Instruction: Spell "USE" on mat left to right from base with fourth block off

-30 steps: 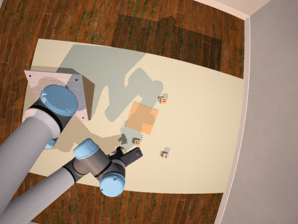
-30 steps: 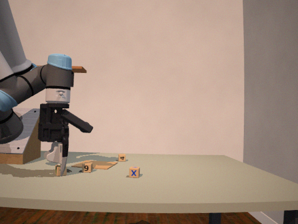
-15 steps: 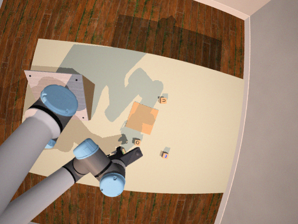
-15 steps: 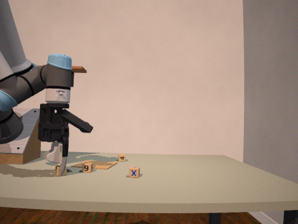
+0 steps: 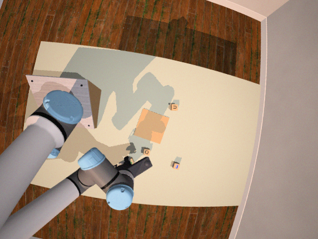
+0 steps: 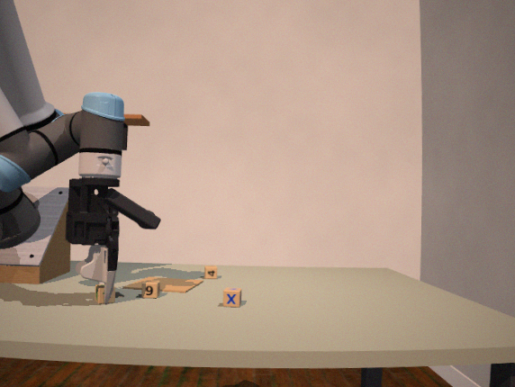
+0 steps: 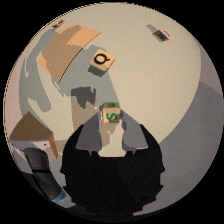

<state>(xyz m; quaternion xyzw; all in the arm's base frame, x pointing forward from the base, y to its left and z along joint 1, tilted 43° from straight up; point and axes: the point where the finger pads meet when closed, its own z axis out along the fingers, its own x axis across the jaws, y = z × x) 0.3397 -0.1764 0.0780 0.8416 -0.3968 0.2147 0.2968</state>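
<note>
My gripper (image 6: 107, 300) (image 7: 111, 110) points down at the table and is shut on the S block (image 5: 132, 161) (image 6: 100, 294) (image 7: 111, 115), which shows a green S between the jaws. The block is at table height, off the mat. The orange mat (image 5: 162, 122) (image 7: 62, 57) holds no block. The Q block (image 5: 147, 152) (image 6: 150, 290) (image 7: 102, 59) stands off the mat, near the gripper. The U block (image 5: 174, 106) (image 6: 211, 273) (image 7: 58, 23) stands beyond the mat's other side. The E block (image 5: 176, 166) (image 6: 232, 298) (image 7: 162, 35), with a blue letter on top, stands farther out.
The robot's slanted base mount (image 5: 94, 108) (image 6: 55, 252) stands at the left of the table (image 5: 211, 133) (image 6: 315, 324). The Q block is close to the held block, between it and the mat. The arm's shadow falls across the mat.
</note>
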